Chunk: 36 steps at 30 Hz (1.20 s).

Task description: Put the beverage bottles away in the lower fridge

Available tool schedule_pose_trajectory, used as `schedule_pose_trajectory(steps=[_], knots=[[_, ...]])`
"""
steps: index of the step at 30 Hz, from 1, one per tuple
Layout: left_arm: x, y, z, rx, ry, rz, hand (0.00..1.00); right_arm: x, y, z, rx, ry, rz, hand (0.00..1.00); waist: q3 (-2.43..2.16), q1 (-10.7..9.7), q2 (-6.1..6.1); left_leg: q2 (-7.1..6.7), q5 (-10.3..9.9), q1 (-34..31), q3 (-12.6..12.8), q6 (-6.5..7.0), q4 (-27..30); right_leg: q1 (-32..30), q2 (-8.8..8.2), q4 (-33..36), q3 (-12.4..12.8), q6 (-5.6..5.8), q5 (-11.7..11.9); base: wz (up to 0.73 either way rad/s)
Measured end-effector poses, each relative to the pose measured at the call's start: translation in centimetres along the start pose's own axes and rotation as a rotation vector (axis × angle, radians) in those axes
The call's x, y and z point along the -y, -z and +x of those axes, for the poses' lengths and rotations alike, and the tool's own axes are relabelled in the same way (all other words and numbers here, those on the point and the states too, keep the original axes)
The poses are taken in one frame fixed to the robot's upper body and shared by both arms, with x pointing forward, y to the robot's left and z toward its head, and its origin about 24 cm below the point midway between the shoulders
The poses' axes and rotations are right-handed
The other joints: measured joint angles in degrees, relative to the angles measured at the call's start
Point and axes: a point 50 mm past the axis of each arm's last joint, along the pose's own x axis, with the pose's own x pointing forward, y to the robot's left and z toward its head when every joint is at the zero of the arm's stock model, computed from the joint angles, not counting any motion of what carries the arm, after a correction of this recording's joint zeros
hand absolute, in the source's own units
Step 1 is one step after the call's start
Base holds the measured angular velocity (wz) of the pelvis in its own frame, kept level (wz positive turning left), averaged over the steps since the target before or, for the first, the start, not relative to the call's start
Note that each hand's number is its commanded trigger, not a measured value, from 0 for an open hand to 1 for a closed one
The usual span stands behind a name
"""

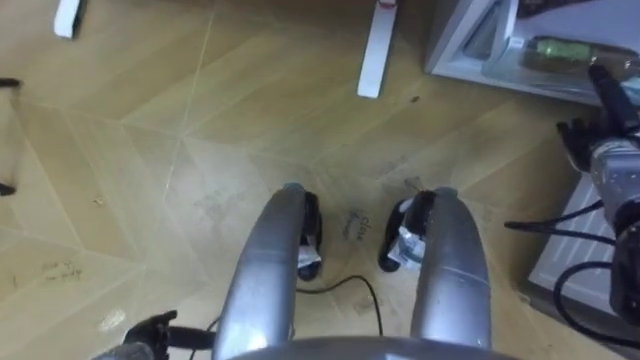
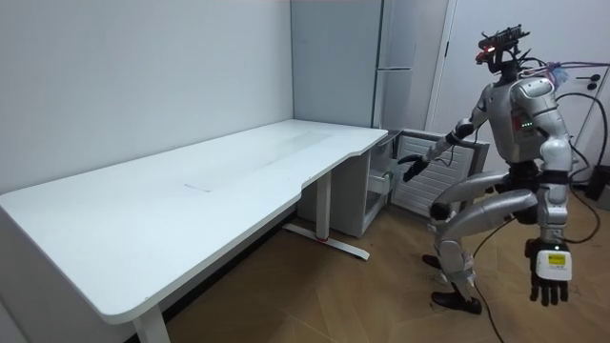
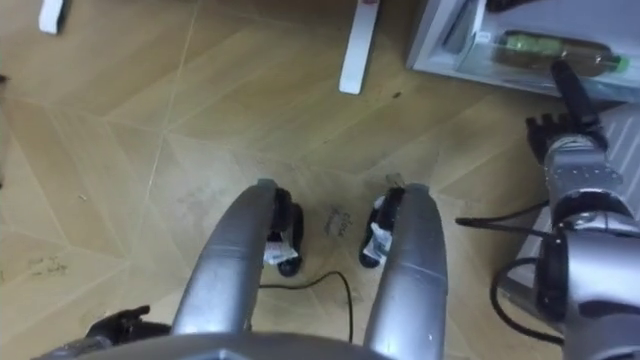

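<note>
One bottle lies in the open fridge; right robot hand near it, fingers loose; left robot hand hangs, fingers straight.

Office-like room: long white desk, tall fridge, wooden floor.

Long white worktop with a curved front edge, set along a plain white wall. It is carried on white legs; the nearer leg ends in a flat white foot bar resting on the floor. Floor is light wood laid in a herringbone pattern, with scuffs and small specks visible. The end of a second white foot shows at the upper left of the left eye view.
</note>
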Motion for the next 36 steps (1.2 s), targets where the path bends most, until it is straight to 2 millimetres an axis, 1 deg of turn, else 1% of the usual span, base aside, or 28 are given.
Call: schedule_pose_trajectory(steps=[1, 3, 5, 6, 7, 9, 11, 12, 15, 22, 24, 28, 30, 31, 33, 34, 36], knots=[[-0.1, -0.1, 0.0, 0.005, -0.003, 0.001, 0.00, -0.3, -0.1, 0.0, 0.006, -0.007, -0.004, 0.00, 0.10, 0.0, -0.20, -0.22, -0.1, -0.4, 0.0, 0.02, 0.5, -0.4, -0.28, 0.7, 0.1, -0.02, -0.3, 0.19], [-0.4, -0.3, -0.1, 0.016, -0.010, -0.004, 0.00, -1.4, -0.6, -0.1, 0.026, -0.042, -0.017, 0.00, 0.27, -0.1, -1.30, -1.15, -0.3, -2.1, -0.1, 0.22, 2.1, -2.4, -1.21, 3.2, 0.6, -0.15, -1.1, 0.26], [-0.9, -0.3, -0.1, 0.022, -0.023, -0.035, 0.00, -1.6, -0.6, -0.1, 0.027, -0.025, -0.020, 0.00, 0.13, -0.4, -2.45, -1.78, -0.2, -3.9, -0.3, 0.00, 2.9, -4.1, -1.92, 4.5, 0.7, -0.29, -1.6, 0.22], [-0.9, -0.3, -0.1, 0.024, -0.030, -0.047, 0.00, -1.7, -0.6, -0.1, 0.028, -0.023, -0.023, 0.00, 0.11, -0.6, -2.65, -1.82, -0.1, -4.5, -0.4, -0.07, 3.2, -4.5, -2.30, 4.8, 0.6, -0.38, -1.7, 0.20], [-0.9, -0.3, -0.1, 0.027, -0.033, -0.050, 0.00, -2.1, -0.6, -0.1, 0.030, -0.031, -0.033, 0.00, 0.09, -1.1, -2.71, -1.72, -0.1, -5.8, -0.7, -0.08, 3.8, -5.4, -2.43, 5.1, 0.1, -0.43, -1.8, 0.20], [-0.8, -0.6, -0.2, 0.043, -0.031, -0.046, 0.00, -2.7, -0.8, -0.2, 0.039, -0.034, -0.045, 0.00, 0.05, -1.9, -3.00, -1.77, 0.1, -7.4, -0.6, -0.27, 4.0, -7.0, -3.26, 5.6, 0.0, -0.43, -1.8, 0.22], [-0.8, -0.7, -0.2, 0.054, -0.034, -0.047, 0.00, -3.2, -0.9, -0.4, 0.045, -0.020, -0.046, 0.00, 0.07, -1.6, -3.17, -1.78, 0.1, -7.8, -0.5, -0.15, 4.6, -7.6, -3.14, 6.1, 0.3, -0.39, -1.8, 0.02], [-0.9, -0.7, -0.2, 0.057, -0.047, -0.048, 0.00, -3.5, -0.9, -0.4, 0.048, -0.007, -0.050, 0.00, 0.09, -1.3, -3.75, -1.87, 0.1, -7.8, -0.3, -0.11, 4.9, -8.1, -3.23, 6.8, 0.9, -0.17, -2.0, -0.08], [-1.0, -0.8, -0.2, 0.072, -0.066, -0.048, 0.00, -3.8, -1.0, -0.5, 0.060, 0.018, -0.077, 0.00, 0.13, -1.2, -4.26, -1.79, 0.0, -7.9, 0.7, 0.04, 5.2, -8.6, -3.27, 7.7, 1.8, -0.09, -2.3, 0.01], [-1.1, 0.1, -0.3, 0.061, -0.070, -0.056, 0.00, -4.7, -0.7, -0.8, 0.069, 0.055, -0.102, 0.00, 0.14, -1.1, -4.27, -1.65, 0.0, -8.0, 0.4, -0.04, 5.1, -8.7, -3.31, 7.9, 1.6, -0.43, -2.7, 0.01], [-1.2, 0.8, -0.4, 0.047, -0.073, -0.068, 0.00, -5.2, -0.7, -1.0, 0.069, 0.063, -0.093, 0.00, 0.14, -1.1, -4.27, -1.62, 0.0, -8.2, 0.0, -0.23, 5.1, -8.7, -3.62, 8.0, 1.4, -0.59, -2.9, 0.00], [-1.4, 1.7, -0.6, 0.034, -0.082, -0.066, 0.00, -5.4, -0.9, -1.1, 0.090, 0.084, -0.070, 0.00, 0.16, -0.7, -4.33, -1.71, 0.0, -8.2, 0.0, -0.38, 5.2, -8.8, -4.24, 8.6, 1.2, -0.91, -3.5, 0.07], [-1.7, 2.9, -0.8, 0.015, -0.095, -0.072, 0.00, -5.6, -1.0, -1.2, 0.099, 0.104, -0.068, 0.00, 0.17, -0.3, -4.34, -1.69, -0.1, -8.1, 0.0, -0.61, 5.3, -8.8, -4.30, 8.8, 0.9, -1.22, -3.7, 0.04], [-1.7, 3.2, -0.9, 0.010, -0.097, -0.074, 0.00, -5.6, -1.0, -1.2, 0.102, 0.113, -0.069, 0.00, 0.17, -0.2, -4.34, -1.70, -0.1, -8.1, 0.0, -0.69, 5.4, -8.8, -4.28, 8.9, 0.9, -1.26, -3.7, 0.00], [-2.0, 4.4, -1.2, -0.008, -0.116, -0.078, 0.00, -5.7, -1.2, -1.3, 0.112, 0.144, -0.072, 0.00, 0.17, 0.5, -4.32, -1.67, -0.5, -7.9, -0.1, -1.27, 6.3, -8.6, -4.23, 9.9, 1.0, -1.41, -4.3, 0.00], [-2.0, 4.6, -1.3, -0.012, -0.120, -0.080, 0.00, -5.7, -1.2, -1.3, 0.113, 0.150, -0.072, 0.00, 0.16, 0.7, -4.30, -1.65, -0.7, -7.8, -0.2, -1.39, 6.6, -8.6, -4.19, 10.2, 1.0, -1.48, -4.4, 0.00], [-2.4, 5.5, -1.5, -0.019, -0.131, -0.092, 0.00, -5.9, -1.4, -1.4, 0.124, 0.170, -0.078, 0.00, 0.16, 1.3, -4.30, -1.80, -1.1, -8.0, -0.9, -1.90, 7.6, -8.4, -4.28, 11.3, 0.8, -1.76, -5.3, 0.03]])
